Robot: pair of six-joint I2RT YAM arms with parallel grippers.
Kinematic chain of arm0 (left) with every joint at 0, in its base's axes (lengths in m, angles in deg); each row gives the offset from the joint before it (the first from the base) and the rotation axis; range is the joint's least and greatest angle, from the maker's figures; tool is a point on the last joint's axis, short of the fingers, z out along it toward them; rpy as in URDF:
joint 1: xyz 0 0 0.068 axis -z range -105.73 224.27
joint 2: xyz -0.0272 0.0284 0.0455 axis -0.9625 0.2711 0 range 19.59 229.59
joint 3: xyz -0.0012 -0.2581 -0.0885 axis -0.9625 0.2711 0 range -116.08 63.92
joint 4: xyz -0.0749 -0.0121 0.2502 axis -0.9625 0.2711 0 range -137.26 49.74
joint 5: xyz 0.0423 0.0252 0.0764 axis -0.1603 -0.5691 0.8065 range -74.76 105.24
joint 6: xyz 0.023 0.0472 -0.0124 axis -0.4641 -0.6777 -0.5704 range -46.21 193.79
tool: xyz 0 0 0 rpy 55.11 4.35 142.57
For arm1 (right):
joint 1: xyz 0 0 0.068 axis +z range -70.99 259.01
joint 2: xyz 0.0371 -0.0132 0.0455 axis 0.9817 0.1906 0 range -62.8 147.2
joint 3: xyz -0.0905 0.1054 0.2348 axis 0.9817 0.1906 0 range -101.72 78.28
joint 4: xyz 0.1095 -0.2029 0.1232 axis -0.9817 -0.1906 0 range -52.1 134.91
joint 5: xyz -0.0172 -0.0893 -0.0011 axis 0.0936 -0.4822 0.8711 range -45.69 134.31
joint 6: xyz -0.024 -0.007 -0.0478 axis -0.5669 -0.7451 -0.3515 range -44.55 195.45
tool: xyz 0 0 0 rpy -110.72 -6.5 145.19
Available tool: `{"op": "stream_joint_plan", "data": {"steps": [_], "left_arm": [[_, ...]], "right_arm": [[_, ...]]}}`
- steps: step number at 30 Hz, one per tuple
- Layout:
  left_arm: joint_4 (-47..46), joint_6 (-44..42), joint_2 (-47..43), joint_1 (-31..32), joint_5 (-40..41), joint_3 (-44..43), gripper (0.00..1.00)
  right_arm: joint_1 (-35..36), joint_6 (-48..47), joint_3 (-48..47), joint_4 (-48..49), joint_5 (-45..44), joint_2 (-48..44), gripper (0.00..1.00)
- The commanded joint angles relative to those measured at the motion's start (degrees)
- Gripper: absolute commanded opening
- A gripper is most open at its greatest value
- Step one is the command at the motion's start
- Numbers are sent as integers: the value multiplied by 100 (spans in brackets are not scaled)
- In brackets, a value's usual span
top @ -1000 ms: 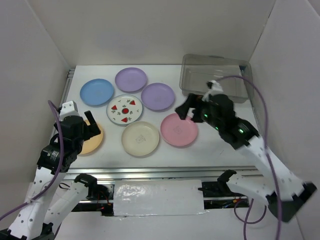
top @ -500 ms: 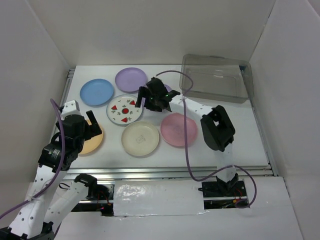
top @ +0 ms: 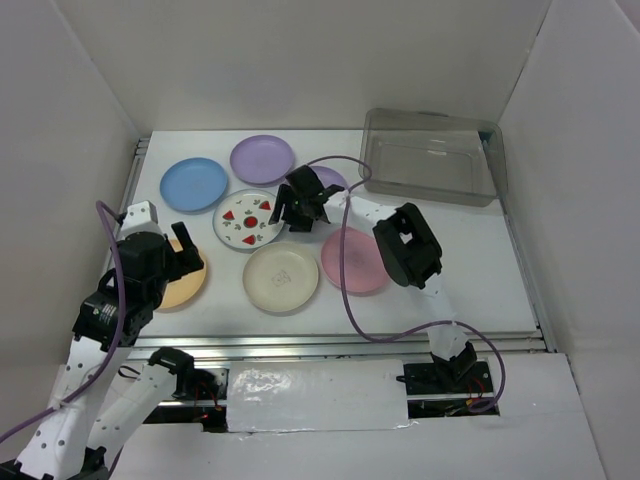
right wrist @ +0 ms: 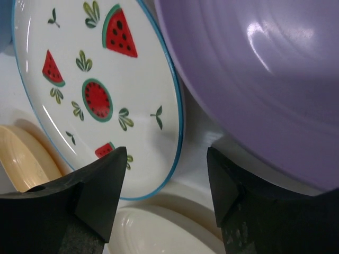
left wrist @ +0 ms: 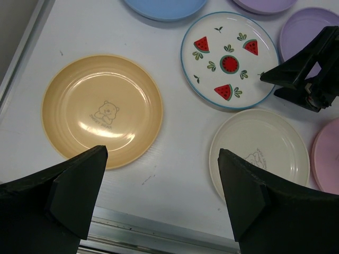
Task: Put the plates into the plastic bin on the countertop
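- The right gripper (top: 297,212) hangs low with its blunt black fingers spread apart and nothing between them. It is over the seam where the watermelon plate (top: 250,219) meets a lavender plate (right wrist: 254,79).
- Up close, the watermelon plate is glossy white with a thin blue rim, red slices and green sprigs. The lavender plate shows faint concentric rings under a soft sheen.
- The left gripper (left wrist: 164,201), jaws wide and empty, hovers above the left part of the countertop (top: 470,250). It is between the orange-tan plate (left wrist: 101,110), which has a small bear stamp, and the cream plate (left wrist: 259,151).
- All seven round, shallow plates lie flat on the smooth white countertop, outside the bin. The blue plate (top: 194,184) and a second lavender plate (top: 262,158) are at the far side, the pink plate (top: 350,262) nearer.
- The plastic bin (top: 430,165), clear greyish with rounded corners and low walls, sits at the far right, well apart from both grippers.
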Motion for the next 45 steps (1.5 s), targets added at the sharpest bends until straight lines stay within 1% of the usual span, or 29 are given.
{"op": "stream_joint_plan", "data": {"steps": [1, 3, 5, 7, 9, 10, 14, 15, 16, 18, 19, 21, 22, 23, 25, 28, 31, 34, 37, 39, 41, 44, 45], "left_arm": [[-252, -80, -120, 10, -16, -38, 99], [-252, -80, -181, 19, -16, -29, 99], [-270, -80, -217, 10, -16, -29, 99], [-270, -88, -226, 10, -24, -29, 99], [-270, -88, -226, 10, -42, -29, 99], [-270, -88, -226, 10, -51, -29, 99], [-270, -97, -269, 10, -42, -29, 99], [-270, -80, -296, 19, -33, -38, 99], [-270, -80, -322, 10, -24, -29, 99], [-270, -80, -366, 10, -33, -21, 99], [-270, -80, -375, 10, -24, -20, 99], [-270, -71, -410, 10, -16, -29, 99], [-270, -80, -410, 10, -7, -12, 99], [-270, -71, -419, 19, -15, -20, 99], [-261, -62, -436, 19, -7, -29, 99], [-243, -53, -454, 19, 20, -20, 99], [-243, -44, -489, 10, 46, -12, 99], [-243, -44, -489, 19, 46, -12, 99], [-226, -36, -480, 10, 64, -20, 99], [-226, -36, -489, 10, 81, -12, 99], [-243, -36, -498, 19, 72, -20, 99], [-234, -36, -472, 19, 72, -12, 99], [-226, -36, -454, 19, 64, -20, 99]], "right_arm": [[-75, 210, -427, -172, 79, 221, 68], [-84, 210, -630, -409, 17, 353, 58], [-93, 246, -726, -498, 61, 424, 50], [-84, 263, -753, -586, 26, 451, 47], [-93, 263, -876, -726, 9, 512, 39], [-84, 263, -929, -770, 0, 538, 32], [-58, 272, -1034, -955, -35, 573, 13], [-49, 272, -1043, -990, -44, 574, 11], [-49, 263, -1026, -1008, -36, 556, 1], [-14, 272, -938, -1026, -27, 486, 0], [-14, 298, -686, -939, 8, 425, 0], [13, 438, -386, -579, 78, 127, 0], [21, 509, -54, -403, 105, 12, 0], [13, 596, 98, -62, 149, -259, 0], [-5, 790, 335, 317, 236, -637, 0], [-40, 931, 503, 783, 455, -1147, 0], [-84, 940, 407, 977, 631, -1473, 0], [-163, 984, 284, 1188, 886, -1606, 0], [-312, 1133, 389, 1460, 1326, -1859, 0], [-435, 1247, 616, 1593, 1353, -2088, 0], [-619, 1265, 670, 1524, 1336, -2449, 0], [-1260, 1239, 749, 1059, 1108, -2888, 0], [-1714, 1213, 845, 979, 1038, -3089, 0]]}}
